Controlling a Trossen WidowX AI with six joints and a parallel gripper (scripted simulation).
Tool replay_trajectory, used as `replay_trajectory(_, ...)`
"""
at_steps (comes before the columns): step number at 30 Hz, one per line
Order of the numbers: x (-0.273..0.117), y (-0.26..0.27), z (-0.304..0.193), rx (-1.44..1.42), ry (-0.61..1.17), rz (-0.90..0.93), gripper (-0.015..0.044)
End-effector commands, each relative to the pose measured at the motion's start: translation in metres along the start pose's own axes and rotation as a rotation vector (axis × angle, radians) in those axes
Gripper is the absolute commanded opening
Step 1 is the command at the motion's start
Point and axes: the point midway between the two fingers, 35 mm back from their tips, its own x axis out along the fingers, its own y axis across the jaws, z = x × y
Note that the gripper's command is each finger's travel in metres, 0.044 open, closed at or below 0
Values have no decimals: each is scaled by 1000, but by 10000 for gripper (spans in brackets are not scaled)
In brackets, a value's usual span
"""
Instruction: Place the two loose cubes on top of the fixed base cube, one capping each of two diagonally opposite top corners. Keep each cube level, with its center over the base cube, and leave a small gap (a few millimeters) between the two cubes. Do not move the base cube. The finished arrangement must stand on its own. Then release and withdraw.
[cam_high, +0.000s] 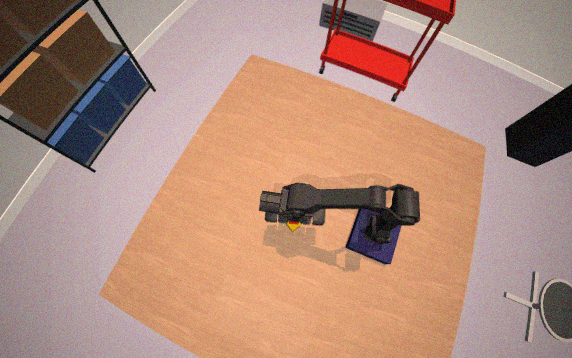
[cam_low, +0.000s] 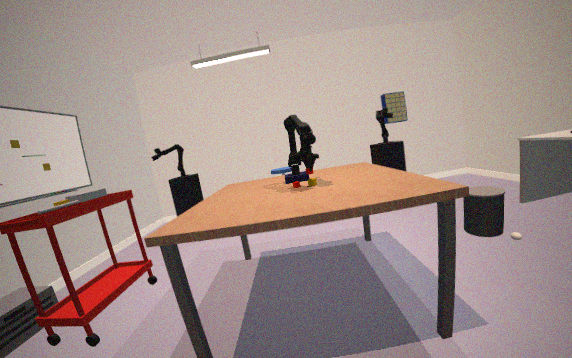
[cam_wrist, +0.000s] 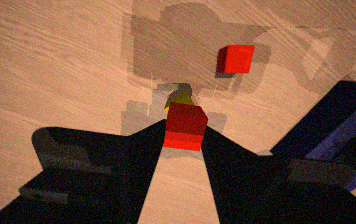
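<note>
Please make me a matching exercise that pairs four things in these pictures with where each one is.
Things:
1. Yellow cube
2. Red cart
3. Red cube nearest the wrist camera
4. Dark blue plate

Places:
A. Between the fingers of the gripper
B. Under the arm's foot
C. On the tabletop, below a raised cube
D. On the floor, away from the table

Right pairs: 1-C, 2-D, 3-A, 4-B.
</note>
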Motion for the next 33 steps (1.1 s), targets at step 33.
replay_trajectory(33,30,-1,-29,95,5,7,105)
